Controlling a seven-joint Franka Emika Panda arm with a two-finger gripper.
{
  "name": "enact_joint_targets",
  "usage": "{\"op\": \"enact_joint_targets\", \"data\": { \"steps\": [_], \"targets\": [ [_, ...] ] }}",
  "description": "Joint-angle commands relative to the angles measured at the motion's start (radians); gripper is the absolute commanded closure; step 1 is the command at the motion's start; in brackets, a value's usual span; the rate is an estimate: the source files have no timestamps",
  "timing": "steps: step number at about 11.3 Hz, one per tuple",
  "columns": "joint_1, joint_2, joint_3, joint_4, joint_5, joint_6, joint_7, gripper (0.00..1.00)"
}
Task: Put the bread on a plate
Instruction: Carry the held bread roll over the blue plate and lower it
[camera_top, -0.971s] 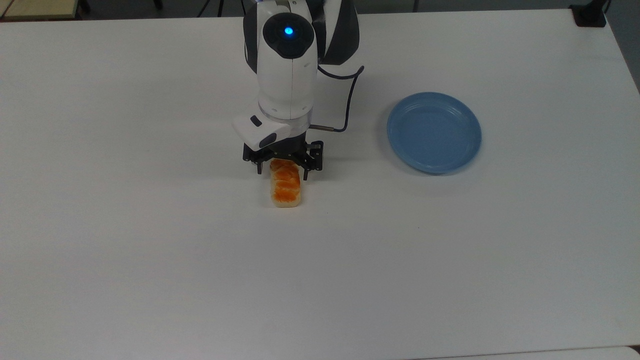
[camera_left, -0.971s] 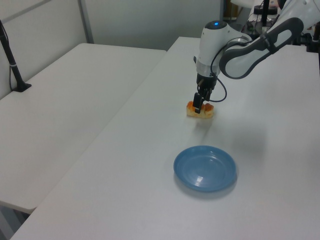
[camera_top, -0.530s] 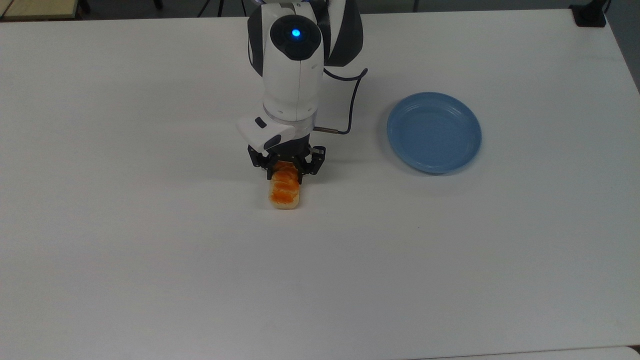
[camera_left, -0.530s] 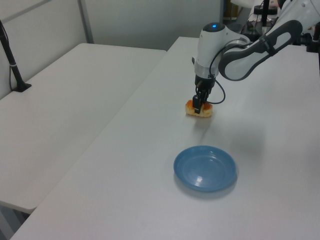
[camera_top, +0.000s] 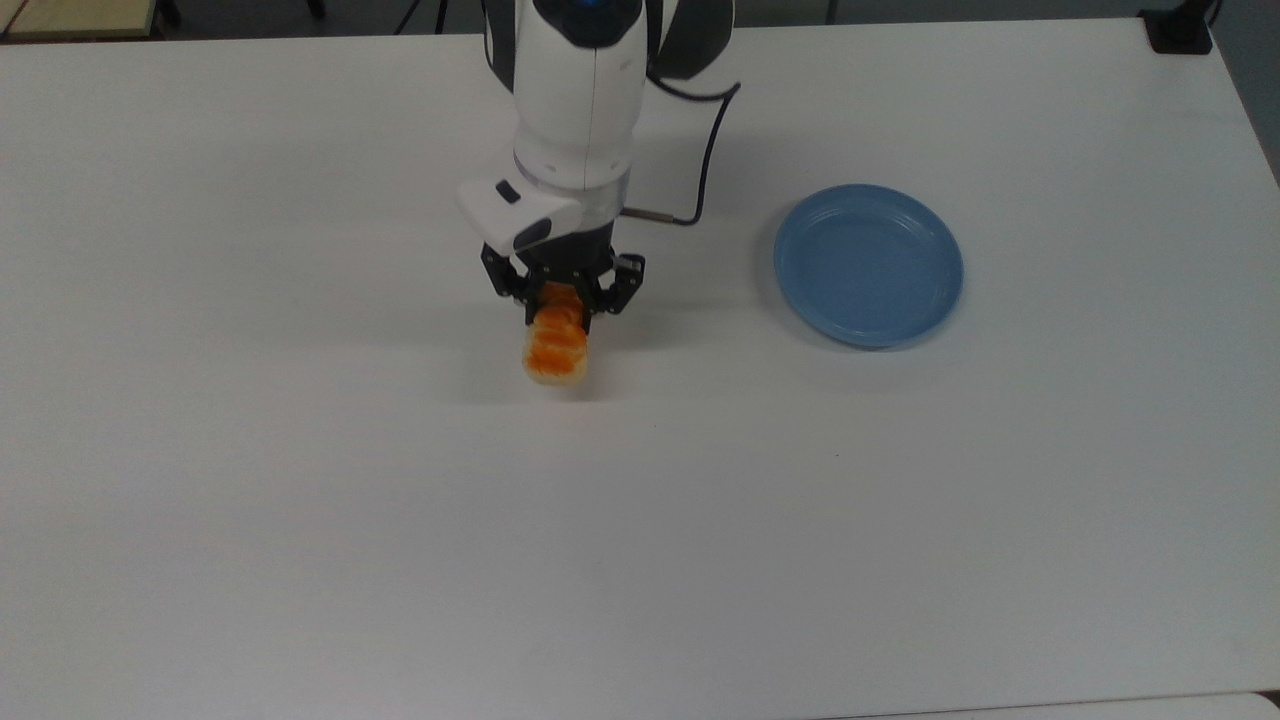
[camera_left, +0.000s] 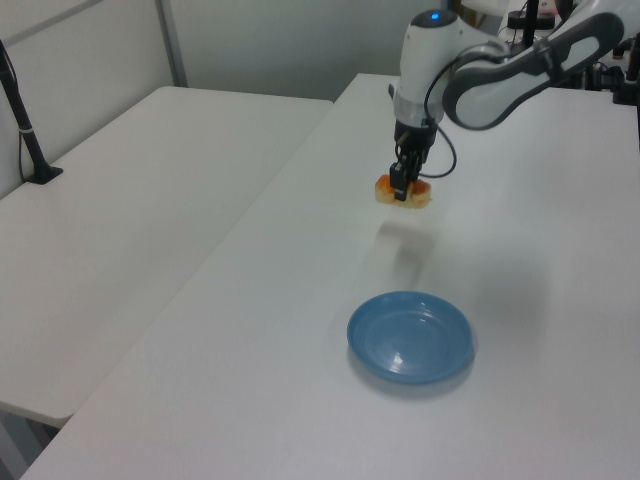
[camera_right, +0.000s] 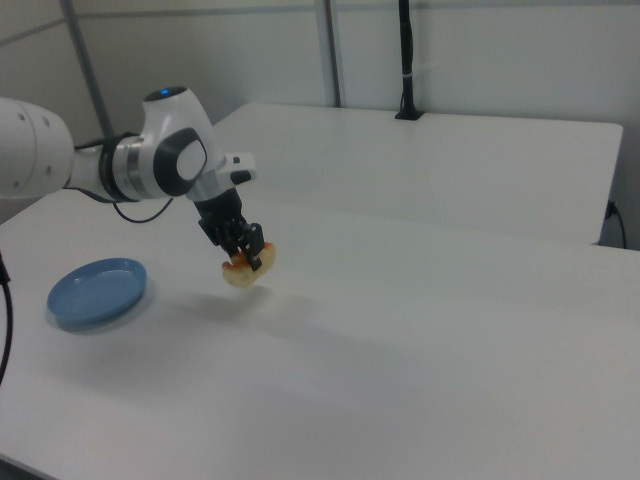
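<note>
The end effector (camera_top: 562, 302) is closed on the bread (camera_top: 556, 345), gripping it around its middle; the loaf juts out past the fingertips toward the top view's bottom edge; in the left view the bread (camera_left: 403, 191) hangs clear of the white bench (camera_left: 300, 330), its shadow below it; the blue plate (camera_top: 868, 264) sits well apart at the top view's right, bare.

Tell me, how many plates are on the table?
1. The blue plate sits bare on the white table, toward the top view's right, apart from the gripper, which holds the bread above the table.
</note>
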Motion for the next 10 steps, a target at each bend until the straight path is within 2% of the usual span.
{"op": "enact_joint_targets", "data": {
  "steps": [1, 4, 6, 7, 10],
  "targets": [
    [0.002, -0.147, 0.041, -0.028, -0.006, -0.17, -0.03, 0.5],
    [-0.034, -0.239, 0.136, -0.025, -0.006, -0.323, -0.05, 0.51],
    [-0.036, -0.245, 0.207, 0.021, 0.003, -0.428, -0.033, 0.51],
    [-0.034, -0.247, 0.236, 0.036, 0.038, -0.437, 0.005, 0.51],
    [-0.031, -0.239, 0.349, 0.037, 0.049, -0.441, 0.132, 0.51]
  ]
}}
